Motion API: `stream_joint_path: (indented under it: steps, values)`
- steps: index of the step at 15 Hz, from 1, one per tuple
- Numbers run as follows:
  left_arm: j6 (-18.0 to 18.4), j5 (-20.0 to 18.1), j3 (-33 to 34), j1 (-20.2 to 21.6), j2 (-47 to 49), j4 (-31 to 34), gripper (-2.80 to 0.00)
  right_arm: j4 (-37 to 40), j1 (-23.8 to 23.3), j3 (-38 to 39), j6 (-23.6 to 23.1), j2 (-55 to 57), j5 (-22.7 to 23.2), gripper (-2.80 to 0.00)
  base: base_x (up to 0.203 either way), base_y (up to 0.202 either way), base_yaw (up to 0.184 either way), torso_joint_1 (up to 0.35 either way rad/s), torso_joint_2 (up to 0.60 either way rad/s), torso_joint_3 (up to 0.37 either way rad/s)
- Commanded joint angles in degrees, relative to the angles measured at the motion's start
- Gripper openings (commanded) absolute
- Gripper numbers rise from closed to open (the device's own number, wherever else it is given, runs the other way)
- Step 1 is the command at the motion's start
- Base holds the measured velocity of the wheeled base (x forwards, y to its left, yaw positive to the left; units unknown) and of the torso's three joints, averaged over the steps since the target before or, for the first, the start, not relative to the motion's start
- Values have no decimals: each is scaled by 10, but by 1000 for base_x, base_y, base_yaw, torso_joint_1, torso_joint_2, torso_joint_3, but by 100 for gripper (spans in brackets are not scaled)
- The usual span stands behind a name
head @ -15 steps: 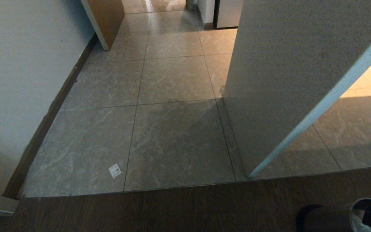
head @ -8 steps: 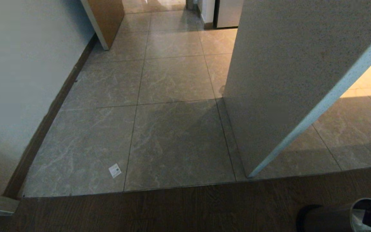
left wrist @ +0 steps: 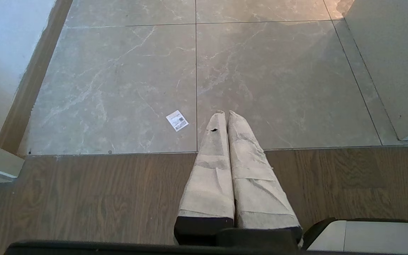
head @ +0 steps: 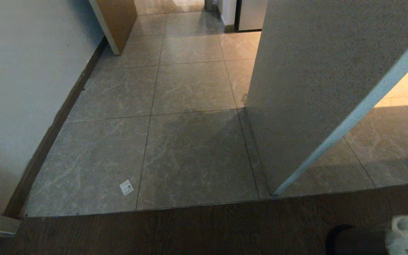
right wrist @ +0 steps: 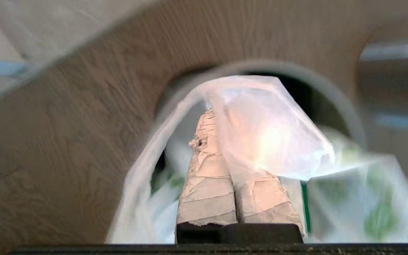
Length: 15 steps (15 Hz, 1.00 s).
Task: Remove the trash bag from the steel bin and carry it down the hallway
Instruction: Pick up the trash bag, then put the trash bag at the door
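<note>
- The right pincer (right wrist: 221,122) is pressed together on the bag (right wrist: 271,138); its taped fingers (right wrist: 207,184) meet with thin white plastic draped over one of them.
- The bag is a translucent white film with green print. In the right wrist view it stretches up from the bin (right wrist: 331,95) towards the pincer, one loop of it hanging down at the side.
- The bin's round rim shows behind the bag, with the dark inside visible past the plastic. It stands on the brown wood floor (right wrist: 48,141).
- In the head view only the low right corner shows this work: the bin's dark side (head: 356,242), the white of the bag (head: 404,232) at its mouth, and a dark bit of the right arm at the picture's edge.
- The left pincer (left wrist: 225,115) hangs over the wood floor, pointing at the edge where the wood meets the tiles. Its taped fingers lie flat together with nothing between them.
- The hallway (head: 190,85) runs ahead with glossy grey marble-look tiles, a pale wall (head: 23,88) and dark baseboard on the left.
- A speckled grey partition (head: 313,78) stands at the right of the hallway.
- A small white label (head: 126,187) lies on a tile near the wood edge, just beside a grout line.
- At the hallway's far left a wooden door panel (head: 117,19) leans out from the wall.
</note>
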Motion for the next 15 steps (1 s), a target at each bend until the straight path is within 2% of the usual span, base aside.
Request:
stream_joint_path:
  steps: [1, 4, 8, 9, 11, 13, 15]
  values:
    - [0, 0, 0, 0, 0, 0, -280, 77, 0, -3, -29, -197, 13, -280, 0, 0, 0, 0, 0, 0]
    - [0, 0, 0, 0, 0, 0, -280, 244, 0, -29, -96, -394, 37, -280, 0, 0, 0, 0, 0, 0]
    - [0, 1, 0, 0, 1, 0, -280, 570, 4, -137, -183, -590, 51, -280, 0, 0, 0, 0, 0, 0]
    - [5, 0, 0, 0, 0, 1, -280, 610, 9, -168, -208, -611, 52, -280, 0, 0, 0, 0, 0, 0]
    - [3, 0, 0, 0, 0, 1, -280, 659, 14, -206, -229, -621, 54, -280, 0, 0, 0, 0, 0, 0]
    - [3, 0, 0, 0, 0, 0, -280, 689, 18, -235, -229, -647, 56, -280, 0, 0, 0, 0, 0, 0]
    - [3, 0, 0, 0, 0, 0, -280, 749, 55, -249, -225, -673, 58, -280, 0, 0, 0, 0, 0, 0]
